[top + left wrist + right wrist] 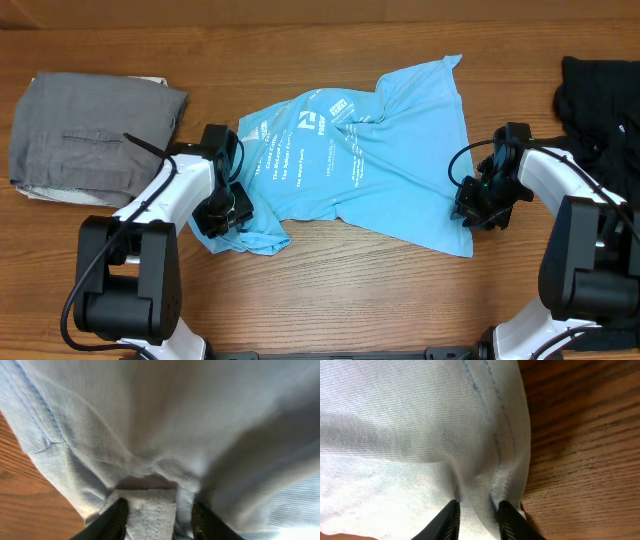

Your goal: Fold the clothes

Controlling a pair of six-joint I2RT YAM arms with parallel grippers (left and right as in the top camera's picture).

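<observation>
The light blue T-shirt (370, 150) lies spread and rumpled on the wooden table, white lettering facing up. My left gripper (225, 212) is at the shirt's lower left corner. In the left wrist view its fingers (157, 522) are open around a bunched hem of the shirt (175, 420). My right gripper (472, 208) is at the shirt's right edge. In the right wrist view its fingers (477, 517) are part open around a puckered fold of the shirt (395, 435) beside the stitched hem. The printed side is visible.
A folded grey garment (95, 130) lies at the back left. A black garment (600, 90) lies at the back right. Bare wooden table (350, 290) runs along the front, and also shows in the wrist views (25, 495) (585, 435).
</observation>
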